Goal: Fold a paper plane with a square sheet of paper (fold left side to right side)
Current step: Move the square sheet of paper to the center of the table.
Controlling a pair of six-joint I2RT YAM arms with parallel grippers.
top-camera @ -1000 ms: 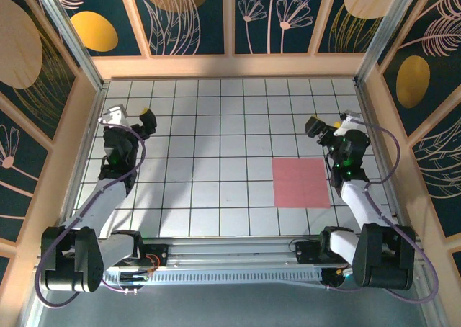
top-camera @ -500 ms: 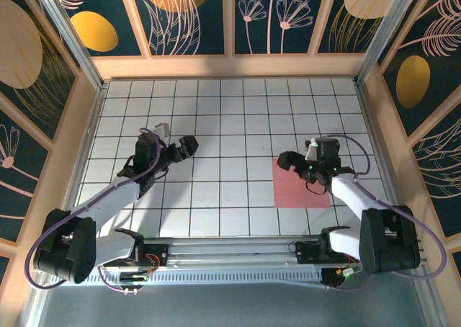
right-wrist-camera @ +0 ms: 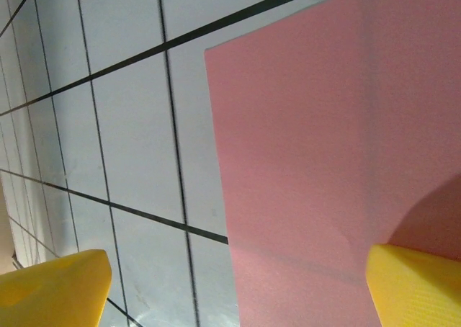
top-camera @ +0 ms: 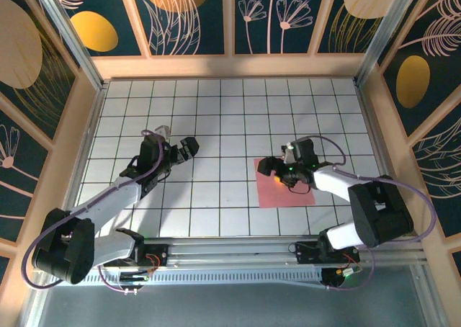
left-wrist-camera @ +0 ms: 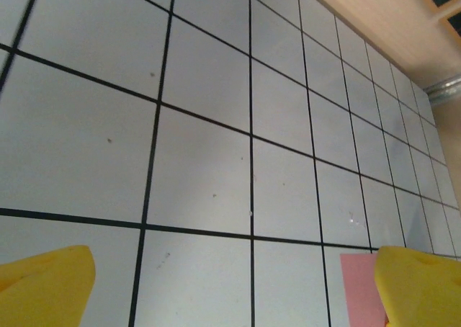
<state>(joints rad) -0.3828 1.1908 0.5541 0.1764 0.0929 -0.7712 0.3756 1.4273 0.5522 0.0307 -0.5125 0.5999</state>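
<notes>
Your square sheet of paper [top-camera: 292,196] lies flat on the white grid table [top-camera: 216,104], right of centre and toward the near edge, slightly askew to the grid lines. Judge it as very light, thin and limp: it will likely skate across the smooth tiles at a sideways nudge, buckle if you push it edge-on, and keep any stray crease you give it. Because it sits flush on the table, nothing stands up to pinch, so the left edge or a left corner looks like the place to take hold, lifting just enough to carry that side over to the right while the right side is pinned down. The right gripper [top-camera: 268,166] hangs over the sheet's far-left corner with its jaws spread wide and nothing held. In the right wrist view the sheet [right-wrist-camera: 310,147] has its left edge running between the two yellow fingers [right-wrist-camera: 414,287], one over the pink paper and the other over bare tile; you cannot tell whether either pad touches. The left gripper [top-camera: 189,147] is well apart to the left, jaws fully spread and empty, and its wrist view catches a pink corner of the sheet [left-wrist-camera: 360,291] beside its right finger.
</notes>
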